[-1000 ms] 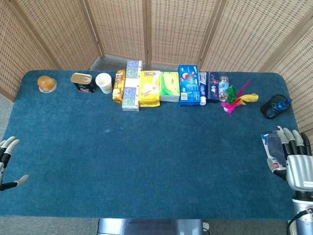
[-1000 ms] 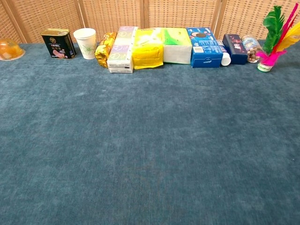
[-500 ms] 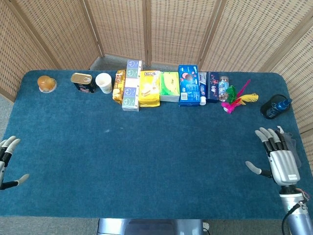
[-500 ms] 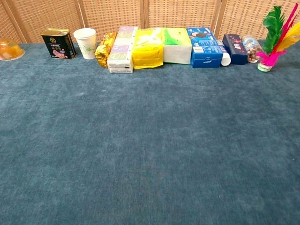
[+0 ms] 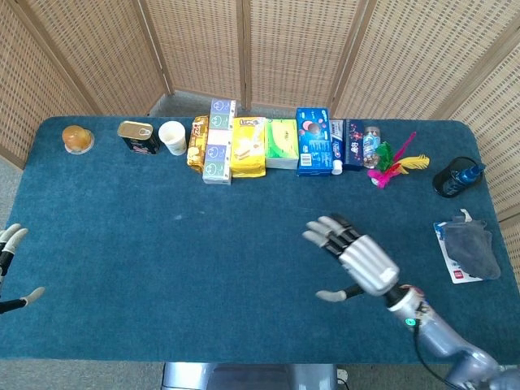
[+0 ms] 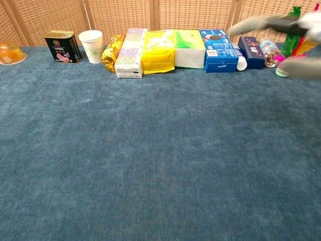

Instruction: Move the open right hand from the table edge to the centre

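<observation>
Right hand point(image 5: 351, 257) spread, empty, above blue table point(image 5: 162, 268) right of centre. Left hand point(image 5: 10, 264) at left edge, fingers apart. Lidded tin point(image 5: 138, 136), white paper cup point(image 5: 172, 137), small jar point(image 5: 372, 146) in back row; contents hidden.

Silver robot hand point(image 5: 355, 257) (black-jointed, grey fingertips), blue-grey forearm.

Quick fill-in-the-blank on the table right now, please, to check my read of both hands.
The right hand has its fingers spread and holds ____.
The left hand shows at the table's ____ edge.
The white paper cup stands between the gold bag and the ____ tin.
The plastic pouch lies near the table's ____ edge.

Missing: nothing; left; black; right
</observation>
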Robot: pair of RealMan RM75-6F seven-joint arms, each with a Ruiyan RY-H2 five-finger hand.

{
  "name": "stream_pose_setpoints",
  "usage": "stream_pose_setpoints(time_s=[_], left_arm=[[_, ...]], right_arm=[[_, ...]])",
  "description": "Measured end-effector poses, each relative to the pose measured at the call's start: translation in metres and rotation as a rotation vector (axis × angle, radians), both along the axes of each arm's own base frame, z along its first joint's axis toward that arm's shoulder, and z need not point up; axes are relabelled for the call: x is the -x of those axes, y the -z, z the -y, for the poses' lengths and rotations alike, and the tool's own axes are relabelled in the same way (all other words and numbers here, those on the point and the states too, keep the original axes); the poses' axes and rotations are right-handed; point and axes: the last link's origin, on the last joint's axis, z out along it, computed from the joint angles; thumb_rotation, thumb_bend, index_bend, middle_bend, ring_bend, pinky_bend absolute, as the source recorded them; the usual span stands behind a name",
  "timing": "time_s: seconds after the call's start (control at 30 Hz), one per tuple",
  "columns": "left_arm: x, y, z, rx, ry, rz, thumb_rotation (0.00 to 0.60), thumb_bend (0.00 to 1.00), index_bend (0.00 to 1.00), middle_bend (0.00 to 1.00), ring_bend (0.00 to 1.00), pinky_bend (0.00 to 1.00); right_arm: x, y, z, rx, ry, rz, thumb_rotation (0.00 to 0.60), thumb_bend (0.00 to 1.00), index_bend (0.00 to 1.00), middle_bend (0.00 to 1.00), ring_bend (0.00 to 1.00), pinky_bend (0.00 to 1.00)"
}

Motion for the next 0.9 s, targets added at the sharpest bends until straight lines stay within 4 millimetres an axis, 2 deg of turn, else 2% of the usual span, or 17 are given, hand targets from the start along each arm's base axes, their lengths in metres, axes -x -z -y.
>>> stream_pose_setpoints(time_s=[0.3,0.7,0.9], left_arm=[[0.002,-0.002,-0.002,-0.001,-0.011,0.008,0.546,0.03,0.00,0.00,0.00,0.00],[0.001,-0.001,-0.001,0.019,-0.001,0.022,0.545,0.03,0.00,0.00,0.00,0.00],[0.000,0.002,0.000,0.035,0.004,0.021,0.548,0.03,0.00,0.00,0.00,0.00]], right_arm=[[-0.052,0.059,-0.018,-0.132,-0.190,-0.063,0.000,0.00,0.09,0.00,0.00,0.00],[-0.102,0.114,-0.040,-0.199,-0.359,-0.131,0.000,0.00,0.09,0.00,0.00,0.00],[-0.122,0.134,-0.035,-0.200,-0.365,-0.141,0.000,0.00,0.08,0.00,0.00,0.00]])
